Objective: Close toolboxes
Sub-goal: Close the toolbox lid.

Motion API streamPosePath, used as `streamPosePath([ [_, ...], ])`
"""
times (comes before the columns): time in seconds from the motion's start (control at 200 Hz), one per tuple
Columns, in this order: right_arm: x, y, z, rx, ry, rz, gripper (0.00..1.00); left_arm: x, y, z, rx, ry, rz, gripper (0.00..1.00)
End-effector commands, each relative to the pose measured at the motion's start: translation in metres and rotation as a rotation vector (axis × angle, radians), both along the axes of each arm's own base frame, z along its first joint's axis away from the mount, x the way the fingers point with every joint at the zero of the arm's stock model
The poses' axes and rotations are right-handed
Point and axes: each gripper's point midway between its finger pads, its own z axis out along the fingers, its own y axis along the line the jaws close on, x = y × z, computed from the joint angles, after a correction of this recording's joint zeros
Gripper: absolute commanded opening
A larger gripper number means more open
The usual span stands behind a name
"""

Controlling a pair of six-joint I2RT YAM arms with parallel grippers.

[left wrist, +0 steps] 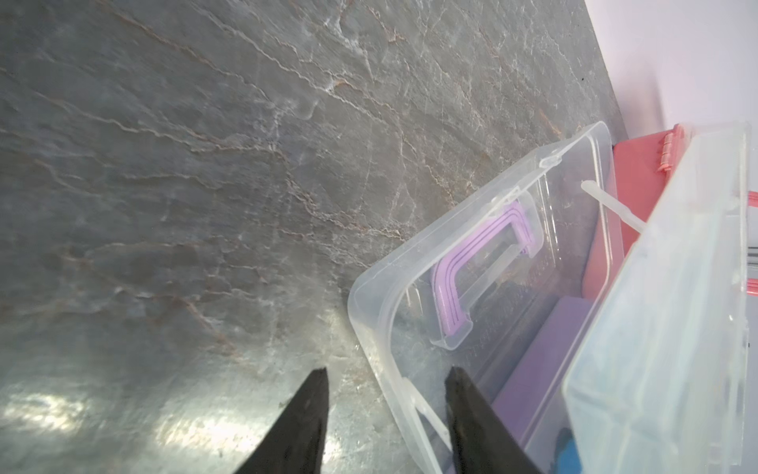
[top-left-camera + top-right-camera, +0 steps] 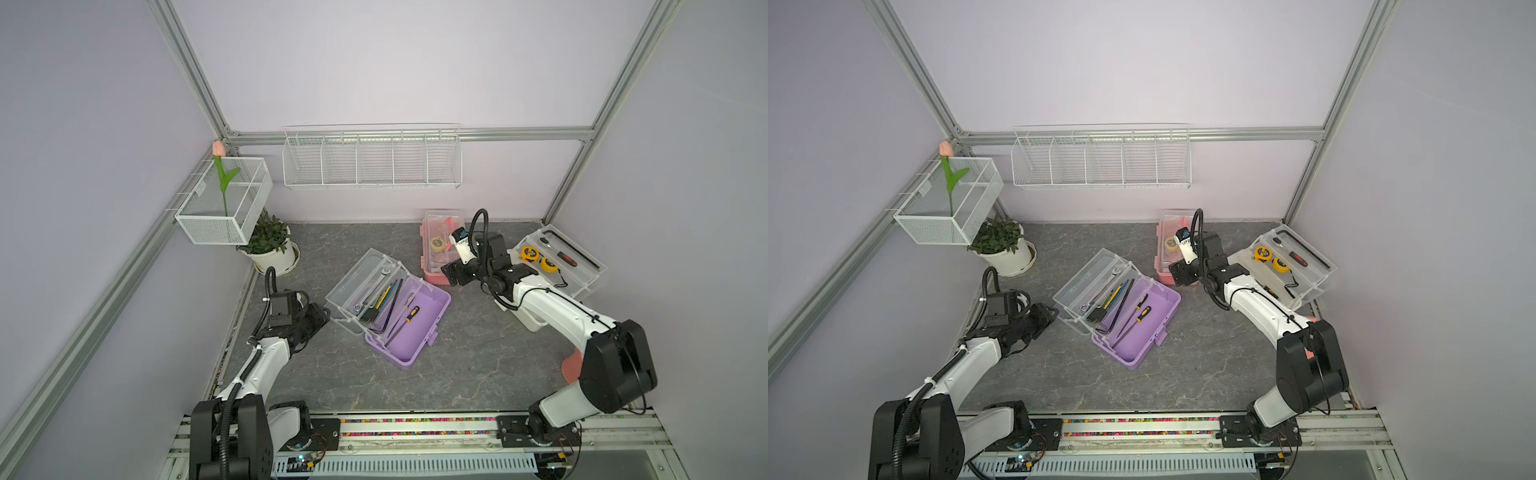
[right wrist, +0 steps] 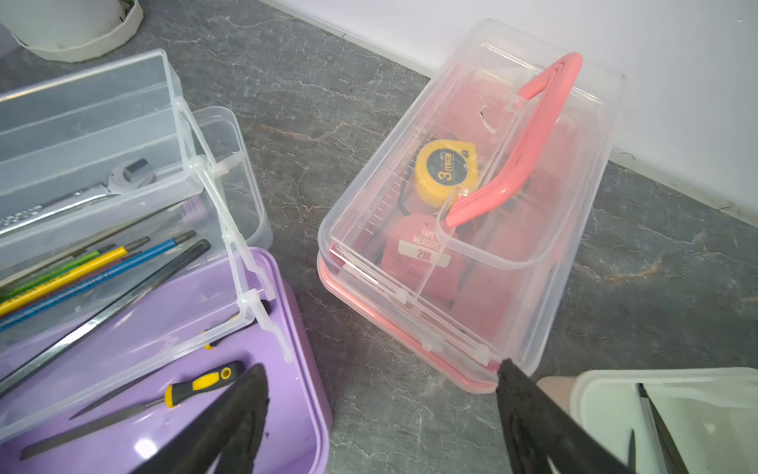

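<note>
The purple toolbox lies open mid-table, its clear lid thrown back to the left and its clear tray raised with tools in it. My left gripper is open, and its fingers straddle that lid's rim. The pink toolbox stands at the back with its clear lid down on the base. My right gripper hangs wide open over bare table between the purple and pink boxes. At the right, the white toolbox is open.
A potted plant and a wire basket holding a tulip occupy the back left corner. A long wire rack hangs on the back wall. A pink object stands behind my right arm. Walls close in both sides.
</note>
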Motion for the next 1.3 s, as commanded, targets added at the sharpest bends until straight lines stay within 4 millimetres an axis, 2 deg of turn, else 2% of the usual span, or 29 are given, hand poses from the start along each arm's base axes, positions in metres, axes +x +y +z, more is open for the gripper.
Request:
streamPosePath([
  [0.0,-0.004,0.004,0.014,0.082,-0.01,-0.004,0.88,0.018,0.0,0.009,-0.012,-0.076,-0.005,0.44],
  [0.165,-0.004,-0.001,0.011,0.065,-0.007,-0.026,0.89,0.022,0.001,-0.006,-0.006,-0.049,0.0,0.3],
  [0.54,-0.005,-0.004,0.009,0.067,-0.009,-0.041,0.88,0.033,0.009,-0.015,0.039,-0.056,0.022,0.26],
  [0.81,-0.006,-0.007,0.005,0.062,-0.015,-0.059,0.89,0.037,0.01,-0.028,0.039,-0.02,0.027,0.26],
  [1.105,-0.007,-0.01,0.002,0.054,-0.014,-0.069,0.88,0.042,0.014,-0.031,0.064,-0.009,0.034,0.27],
  [1.19,-0.007,-0.012,0.001,0.05,-0.016,-0.074,0.89,0.043,0.015,-0.027,0.072,-0.013,0.035,0.21],
  [1.295,-0.007,-0.012,0.001,0.048,-0.017,-0.073,0.89,0.047,0.016,-0.017,0.079,-0.033,0.035,0.09],
])
